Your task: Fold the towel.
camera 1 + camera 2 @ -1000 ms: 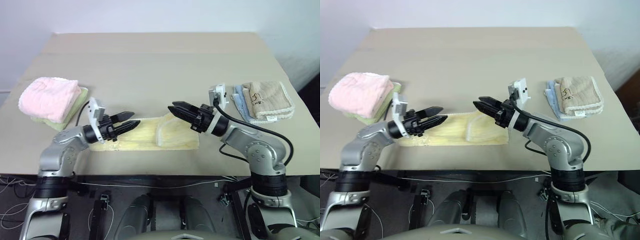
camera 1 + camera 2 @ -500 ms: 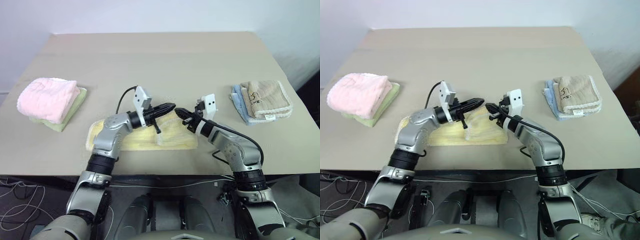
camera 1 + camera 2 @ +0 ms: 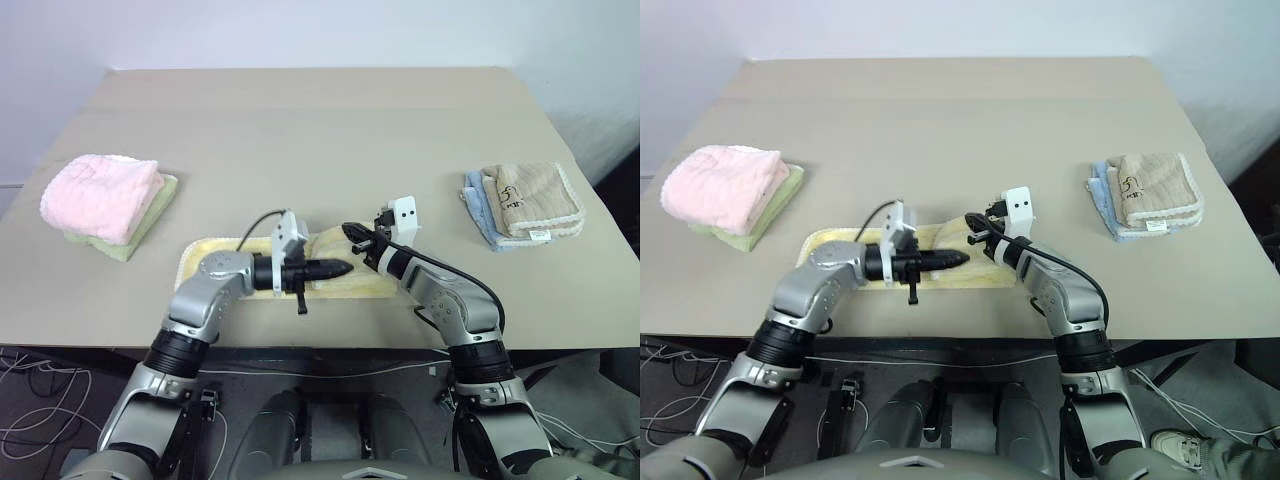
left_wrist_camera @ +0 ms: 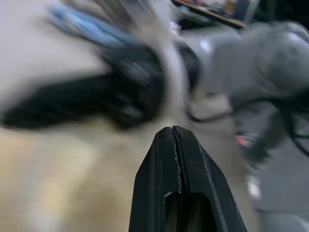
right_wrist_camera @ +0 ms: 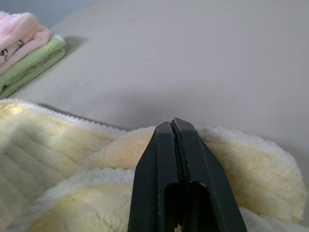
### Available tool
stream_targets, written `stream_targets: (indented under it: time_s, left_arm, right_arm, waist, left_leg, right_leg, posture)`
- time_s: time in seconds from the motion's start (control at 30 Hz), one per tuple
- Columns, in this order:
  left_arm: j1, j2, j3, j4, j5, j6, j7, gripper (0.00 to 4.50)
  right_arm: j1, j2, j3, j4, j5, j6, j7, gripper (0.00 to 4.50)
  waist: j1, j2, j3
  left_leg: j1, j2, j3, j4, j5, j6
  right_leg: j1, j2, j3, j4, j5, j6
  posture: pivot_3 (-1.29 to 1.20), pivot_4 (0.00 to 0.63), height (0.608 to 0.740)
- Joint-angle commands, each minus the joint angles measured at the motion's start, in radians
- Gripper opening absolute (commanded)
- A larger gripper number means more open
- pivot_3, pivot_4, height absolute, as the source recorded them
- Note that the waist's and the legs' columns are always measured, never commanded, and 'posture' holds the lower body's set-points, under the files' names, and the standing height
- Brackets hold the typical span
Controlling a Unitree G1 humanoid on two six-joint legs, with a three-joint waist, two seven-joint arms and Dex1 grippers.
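Observation:
The pale yellow towel [image 3: 322, 243] lies along the near edge of the table [image 3: 320, 130], with its right part bunched into a raised fold [image 5: 72, 159]. My left gripper [image 3: 338, 268] reaches to the right, low over the towel's middle, fingers shut with nothing seen between them [image 4: 173, 130]. From the right, my right gripper [image 3: 350, 232] points left at the far rim of the fold. It is also shut, with its tips [image 5: 172, 123] just over the fluffy edge. The two grippers' tips are close together.
A pink towel [image 3: 100, 192] sits on a green one [image 3: 140, 228] at the left of the table. At the right, a beige towel [image 3: 532, 197] lies on a pale blue one [image 3: 478, 205]. The table's front edge runs just below the yellow towel.
Both grippers were open and have shut. The left arm swung right across the towel towards the fold. The right gripper sank and came in to the fold's far rim.

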Motion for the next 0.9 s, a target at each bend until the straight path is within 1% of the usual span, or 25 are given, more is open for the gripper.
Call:
stream_targets:
  time_s: [0.03,0.13,0.4,0.53,0.6,0.67,0.73,0.8,0.9]
  left_arm:
    - [0.002,-0.005,-0.005,-0.005,0.015,-0.027,0.008,0.03]
    - [0.01,-0.028,0.004,0.026,0.017,-0.029,0.032,0.03]
    - [0.041,-0.011,0.005,0.02,0.017,0.003,0.03,0.03]
    - [0.053,-0.009,0.012,0.011,0.003,0.028,0.038,0.03]
    - [0.056,-0.014,0.012,-0.003,-0.003,0.04,0.044,0.03]
    - [0.058,-0.013,0.013,-0.017,-0.005,0.052,0.049,0.03]
    - [0.058,-0.011,0.025,-0.03,-0.018,0.069,0.051,0.03]
    - [0.05,-0.024,0.06,-0.033,-0.029,0.017,0.054,0.03]
    - [0.004,-0.035,0.147,-0.065,-0.115,0.055,0.066,0.03]
  right_arm:
    - [-0.037,0.015,-0.047,0.007,0.019,-0.013,-0.009,0.0]
    - [-0.047,0.025,-0.051,0.008,0.022,-0.006,-0.005,0.0]
    - [-0.049,0.026,-0.062,-0.042,0.06,0.003,0.053,0.0]
    - [-0.037,0.01,-0.029,-0.031,0.04,-0.002,0.082,0.0]
    - [-0.025,0.009,-0.01,0.001,0.007,-0.017,0.071,0.0]
    - [-0.01,-0.008,0.041,0.04,-0.065,-0.049,0.064,0.0]
    - [-0.007,-0.001,0.056,0.067,-0.091,-0.068,0.056,0.0]
    - [-0.022,0.014,0.055,0.089,-0.102,-0.075,0.044,0.0]
    - [-0.036,-0.009,0.12,0.155,-0.196,-0.116,0.042,0.0]
  waist:
    - [-0.002,0.0,0.0]
    - [-0.003,0.0,0.0]
    - [-0.003,0.0,0.0]
    - [-0.004,0.0,0.0]
    - [-0.004,0.0,0.0]
    - [-0.003,0.0,0.0]
    - [-0.003,0.0,0.0]
    - [-0.003,0.0,0.0]
    - [-0.004,0.0,0.0]
  left_leg:
    - [0.0,0.0,0.0,0.0,0.0,0.0]
    - [0.001,0.001,0.0,-0.001,0.0,-0.001]
    - [0.001,0.001,0.0,-0.001,0.0,-0.001]
    - [0.001,0.001,0.0,-0.001,0.0,-0.001]
    - [0.001,0.001,0.0,-0.001,0.0,-0.001]
    - [0.001,0.002,0.0,-0.001,0.0,-0.001]
    - [0.002,0.001,0.0,-0.001,0.0,-0.001]
    - [0.002,0.001,0.0,-0.001,0.0,-0.001]
    - [0.005,0.002,0.0,-0.001,0.0,-0.001]
  right_leg:
    - [0.0,0.0,0.0,0.0,0.0,0.0]
    - [0.0,0.0,0.0,0.0,0.0,0.0]
    - [0.0,0.001,0.0,0.0,0.0,0.0]
    - [0.0,0.001,0.0,0.0,0.0,0.0]
    - [0.0,0.0,0.0,0.0,0.0,0.0]
    - [0.0,0.0,0.0,0.0,0.0,0.0]
    - [0.0,0.001,0.0,0.0,0.0,0.0]
    - [0.0,0.001,0.0,0.0,0.0,0.0]
    - [0.003,0.0,0.0,0.0,0.0,0.0]
  posture:
    - [0.0,0.15,0.74]
    - [0.0,0.15,0.74]
    - [0.0,0.15,0.74]
    - [0.0,0.15,0.74]
    - [0.0,0.15,0.74]
    - [0.0,0.15,0.74]
    - [0.0,0.15,0.74]
    - [0.0,0.15,0.74]
    - [0.0,0.15,0.74]
